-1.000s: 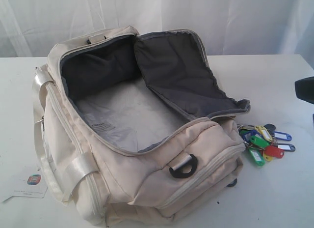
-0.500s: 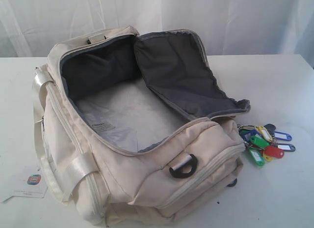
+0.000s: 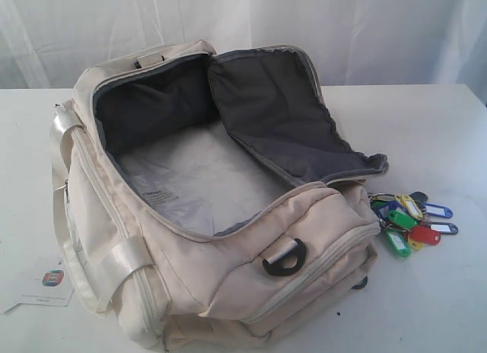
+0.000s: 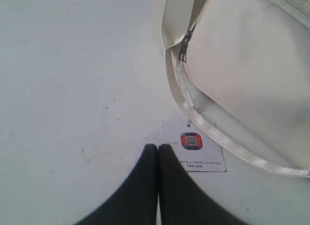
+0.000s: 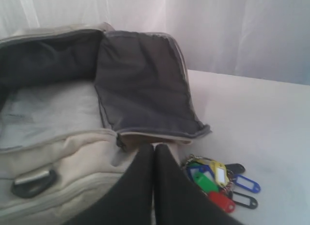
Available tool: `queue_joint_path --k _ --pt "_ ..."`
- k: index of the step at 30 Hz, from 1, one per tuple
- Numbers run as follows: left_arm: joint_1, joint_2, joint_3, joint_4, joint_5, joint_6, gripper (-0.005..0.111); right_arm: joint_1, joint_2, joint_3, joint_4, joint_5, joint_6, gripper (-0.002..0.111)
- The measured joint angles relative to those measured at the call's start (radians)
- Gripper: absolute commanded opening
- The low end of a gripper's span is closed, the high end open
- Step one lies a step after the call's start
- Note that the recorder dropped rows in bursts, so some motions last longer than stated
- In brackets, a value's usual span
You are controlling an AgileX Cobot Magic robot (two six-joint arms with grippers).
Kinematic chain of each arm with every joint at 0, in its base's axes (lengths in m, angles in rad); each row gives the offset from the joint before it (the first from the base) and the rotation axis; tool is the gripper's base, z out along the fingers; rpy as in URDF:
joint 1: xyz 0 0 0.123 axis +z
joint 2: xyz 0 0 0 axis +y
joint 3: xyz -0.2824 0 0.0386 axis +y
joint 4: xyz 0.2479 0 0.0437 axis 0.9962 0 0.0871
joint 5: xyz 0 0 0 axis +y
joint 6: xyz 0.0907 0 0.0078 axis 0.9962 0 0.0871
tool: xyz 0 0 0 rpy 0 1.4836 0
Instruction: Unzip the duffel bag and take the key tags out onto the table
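right gripper (image 5: 154, 147) has its two dark fingers pressed together with nothing between them, tips pointing toward the duffel bag (image 5: 63, 157). left gripper (image 4: 158, 147) is also pressed together and empty, its tips pointing toward a small paper card (image 4: 196, 148) by the bag's strap

the job looks done: the bag gapes unzipped, its flap (image 3: 281, 125) is thrown back, and the key tags (image 5: 218, 184) lie on the table (image 3: 434, 125)

the risk now, i'd judge, is a careless sweep of the right arm. its closed tips could snag a metal ring or shove the bunch across the table. a bump to the bag could also drop the flap onto the tags

the tags lie ahead of the right gripper's tips, close against the bag's right-hand end in the exterior view, and well apart from the left gripper
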Motion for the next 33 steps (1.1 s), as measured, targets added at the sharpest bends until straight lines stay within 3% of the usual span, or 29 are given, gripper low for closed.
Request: queue_joint_path --k 10,21,33 --pt "0.0 0.0 0.0 0.0 0.0 0.0 0.0 0.0 -0.134 0.209 -0.242 -0.123 0.19 0.0" --pt "0.0 0.0 0.0 0.0 0.0 0.0 0.0 0.0 -0.246 0.439 -0.337 -0.194 0.216 0.0" --pt "0.0 0.0 0.0 0.0 0.0 0.0 0.0 -0.009 -0.246 0.462 -0.388 -0.24 0.228 0.0"
